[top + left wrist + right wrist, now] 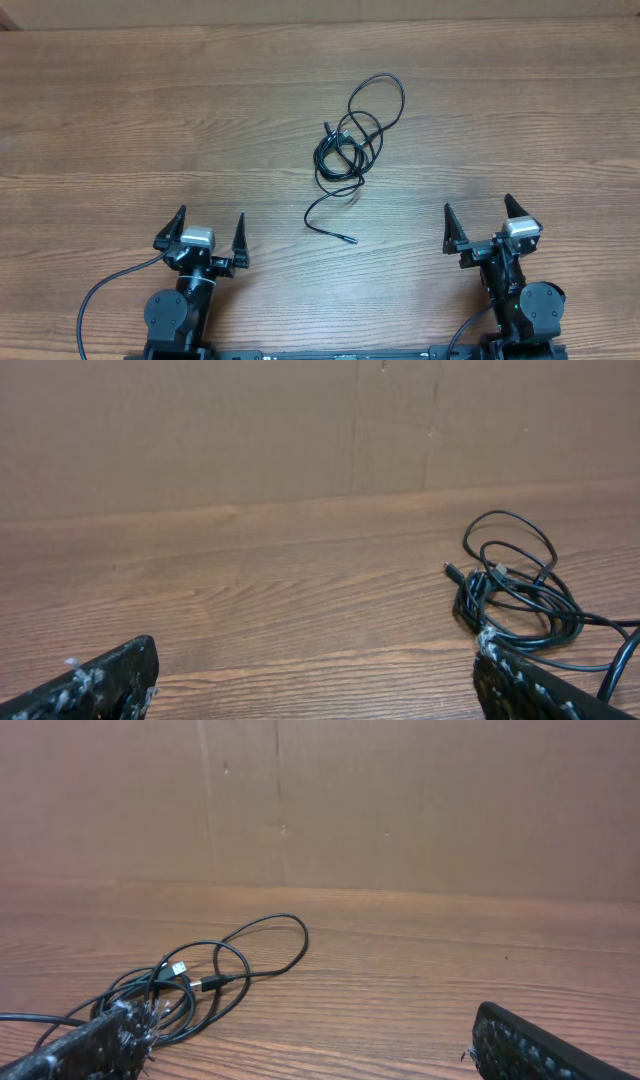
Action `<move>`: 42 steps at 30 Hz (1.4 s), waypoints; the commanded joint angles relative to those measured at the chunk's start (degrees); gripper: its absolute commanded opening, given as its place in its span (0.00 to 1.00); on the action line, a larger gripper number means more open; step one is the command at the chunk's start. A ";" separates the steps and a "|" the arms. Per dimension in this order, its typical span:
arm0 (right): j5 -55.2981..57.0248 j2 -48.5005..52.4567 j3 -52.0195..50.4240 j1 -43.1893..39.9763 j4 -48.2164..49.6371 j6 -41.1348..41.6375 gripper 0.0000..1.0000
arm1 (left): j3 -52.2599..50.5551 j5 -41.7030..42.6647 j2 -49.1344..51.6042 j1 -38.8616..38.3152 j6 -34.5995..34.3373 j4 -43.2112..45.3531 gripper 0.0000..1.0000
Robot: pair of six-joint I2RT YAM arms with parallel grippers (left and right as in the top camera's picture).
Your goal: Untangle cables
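Overhead puts you at the start: left fingers [178, 226] and right fingers [450, 230] gape empty, well apart from the tangled cables [338, 150], so reach for the loose end [347, 239].

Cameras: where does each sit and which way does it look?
Overhead: above the table, looking straight down at the cable; left gripper and right gripper show, both open.
Left wrist: low on the left arm, facing the wall; its fingers show at the bottom.
Right wrist: low on the right arm, facing the wall; its fingers show.
Shared: both wrist views see the cable.
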 commanded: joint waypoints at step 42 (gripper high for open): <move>1.38 28.22 26.34 -0.17 -21.05 12.24 1.00 | 25.11 2.29 26.95 0.35 -11.56 -19.98 1.00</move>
